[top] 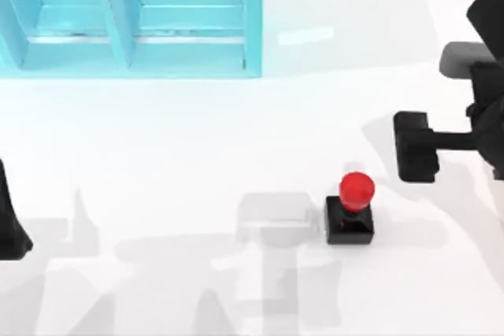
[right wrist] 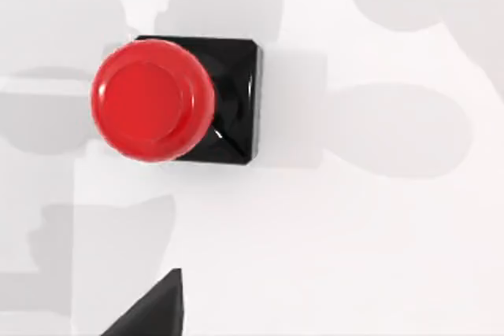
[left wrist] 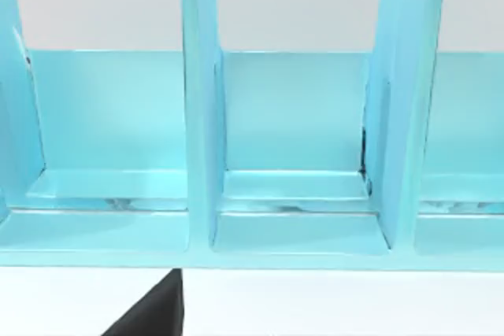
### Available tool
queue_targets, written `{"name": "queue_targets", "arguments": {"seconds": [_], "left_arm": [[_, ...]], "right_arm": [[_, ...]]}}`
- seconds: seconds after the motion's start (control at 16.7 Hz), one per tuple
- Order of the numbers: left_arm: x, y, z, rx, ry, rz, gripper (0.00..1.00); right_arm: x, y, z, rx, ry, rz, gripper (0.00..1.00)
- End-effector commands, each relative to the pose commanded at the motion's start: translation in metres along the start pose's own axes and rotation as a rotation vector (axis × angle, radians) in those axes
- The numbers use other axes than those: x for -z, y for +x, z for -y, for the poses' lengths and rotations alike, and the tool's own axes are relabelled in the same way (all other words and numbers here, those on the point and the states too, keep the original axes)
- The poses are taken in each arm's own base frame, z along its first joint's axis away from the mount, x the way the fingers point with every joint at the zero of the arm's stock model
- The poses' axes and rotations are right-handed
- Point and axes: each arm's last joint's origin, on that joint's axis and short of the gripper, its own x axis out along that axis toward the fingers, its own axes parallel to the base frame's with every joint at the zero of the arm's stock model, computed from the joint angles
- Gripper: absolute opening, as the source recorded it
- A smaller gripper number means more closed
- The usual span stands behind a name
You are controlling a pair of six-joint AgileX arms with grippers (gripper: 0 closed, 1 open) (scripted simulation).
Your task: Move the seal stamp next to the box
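At the far left edge of the table (top: 197,139), low in the top view, my left arm (top: 11,222) sits parked as a dark wedge. I cannot tell how its claw is set.

Above and to the right of it, along the table's far side, stands the box (top: 130,17): a pale turquoise, smooth and glossy piece with upright dividers splitting it into open bays. In my left wrist view the box (left wrist: 295,155) shows flat back panels, thin vertical walls and a shallow lipped floor in each bay. I can read no brand, label or writing on it.

Further right, in the lower middle-right of the white, matte table, the seal stamp (top: 351,208) stands upright and alone, well apart from the box. It has a black square block base with bevelled edges and a glossy red rounded knob on top. In my right wrist view the seal stamp (right wrist: 177,100) is seen from above, its knob a smooth dome over the base, with no lettering visible.

Rightmost, my right gripper (top: 416,147) hovers up and to the right of the stamp, near it but not touching. It holds nothing; I cannot tell how far its fingers are parted.
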Motion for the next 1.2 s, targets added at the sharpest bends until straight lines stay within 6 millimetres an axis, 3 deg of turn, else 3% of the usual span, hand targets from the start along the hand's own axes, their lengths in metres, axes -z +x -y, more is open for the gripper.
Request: {"name": "queue_targets", "arguments": {"seconds": [0.3, 0.54, 0.96, 1.2], "left_arm": [[0.000, 0.000, 0.000, 0.000, 0.000, 0.000, 1.00], [0.000, 0.000, 0.000, 0.000, 0.000, 0.000, 1.00], [0.000, 0.000, 0.000, 0.000, 0.000, 0.000, 1.00], [0.000, 0.000, 0.000, 0.000, 0.000, 0.000, 1.00]], "right_arm": [[-0.051, 0.029, -0.057, 0.096, 0.026, -0.228, 1.00], [-0.068, 0.046, -0.084, 0.126, 0.035, -0.299, 1.00], [-0.071, 0.050, -0.086, 0.128, 0.039, -0.304, 1.00], [-0.063, 0.081, -0.084, 0.131, 0.035, -0.310, 1.00]]}}
